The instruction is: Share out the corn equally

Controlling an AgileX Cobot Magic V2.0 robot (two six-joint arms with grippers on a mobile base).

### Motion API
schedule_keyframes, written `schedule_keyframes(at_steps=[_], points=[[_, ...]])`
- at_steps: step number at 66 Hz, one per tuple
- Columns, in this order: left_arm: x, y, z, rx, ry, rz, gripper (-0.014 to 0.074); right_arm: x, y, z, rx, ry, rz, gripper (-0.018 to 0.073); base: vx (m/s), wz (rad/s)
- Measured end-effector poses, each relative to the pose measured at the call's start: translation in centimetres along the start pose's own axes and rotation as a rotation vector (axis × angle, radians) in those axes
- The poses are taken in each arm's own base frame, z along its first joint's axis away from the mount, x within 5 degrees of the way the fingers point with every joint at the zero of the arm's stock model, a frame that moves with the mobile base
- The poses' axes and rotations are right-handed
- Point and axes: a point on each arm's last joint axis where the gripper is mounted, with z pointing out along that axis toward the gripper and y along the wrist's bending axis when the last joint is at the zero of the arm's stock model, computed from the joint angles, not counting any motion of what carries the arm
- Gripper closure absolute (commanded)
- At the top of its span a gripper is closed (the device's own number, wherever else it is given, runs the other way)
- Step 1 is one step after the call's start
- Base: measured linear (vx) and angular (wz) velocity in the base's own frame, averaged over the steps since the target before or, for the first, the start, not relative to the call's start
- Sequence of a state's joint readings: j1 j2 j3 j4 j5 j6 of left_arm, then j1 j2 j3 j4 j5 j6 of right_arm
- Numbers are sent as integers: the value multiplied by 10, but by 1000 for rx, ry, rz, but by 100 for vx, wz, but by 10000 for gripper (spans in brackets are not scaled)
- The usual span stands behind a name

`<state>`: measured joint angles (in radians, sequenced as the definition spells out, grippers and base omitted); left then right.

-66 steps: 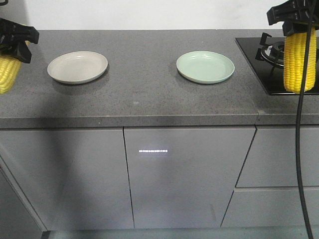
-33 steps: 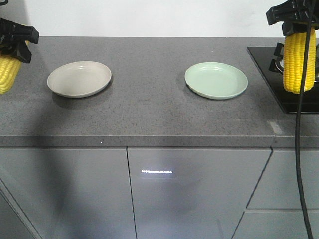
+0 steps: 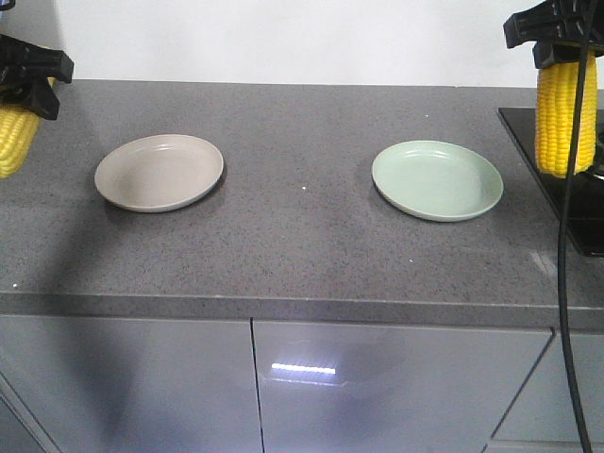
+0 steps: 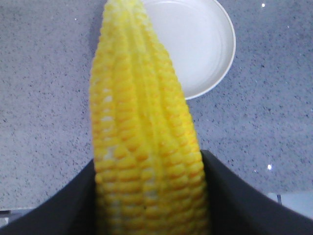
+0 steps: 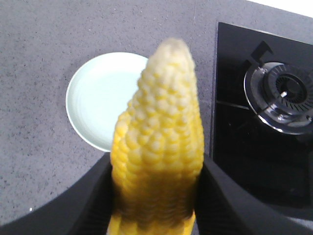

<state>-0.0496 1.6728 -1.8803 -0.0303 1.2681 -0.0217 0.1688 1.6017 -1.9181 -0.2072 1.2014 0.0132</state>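
Cobs hang tip-down: left claw (image 3: 25, 83) clenches left cob (image 3: 14, 140), right claw (image 3: 562, 45) right cob (image 3: 566, 118). Beige plate (image 3: 159, 173) lies beyond left claw, green plate (image 3: 437, 179) apparently down-left of right claw.

left pincer (image 3: 26, 90) — cut by frame edge | hob (image 3: 590, 209) — partly cropped | corn (image 4: 146, 147) base blurred

Left corn cob (image 3: 17, 137) at nine o'clock is bright yellow with tidy kernel rows, and the left gripper (image 3: 26, 94) on it is black. Right corn cob (image 3: 566, 118) at two o'clock shows the same yellow with a cream-pale tip, under the black right gripper (image 3: 564, 57). The tabletop (image 3: 302, 245) is dark grey with fine light speckles. A beige plate (image 3: 159, 172) sits towards nine and a mint-green plate (image 3: 437, 179) towards three, both plain. The hob (image 3: 528, 142) at three is glossy black. The cabinet fronts (image 3: 142, 387) at six are shiny grey.
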Motion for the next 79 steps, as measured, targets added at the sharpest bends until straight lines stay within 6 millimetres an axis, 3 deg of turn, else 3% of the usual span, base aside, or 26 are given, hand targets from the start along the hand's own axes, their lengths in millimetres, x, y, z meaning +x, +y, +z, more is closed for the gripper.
schedule_keyframes(at_steps=[79], points=[[0, 0, 0, 0, 0, 0, 432, 0, 0, 0, 0, 0, 0, 372, 11, 1]])
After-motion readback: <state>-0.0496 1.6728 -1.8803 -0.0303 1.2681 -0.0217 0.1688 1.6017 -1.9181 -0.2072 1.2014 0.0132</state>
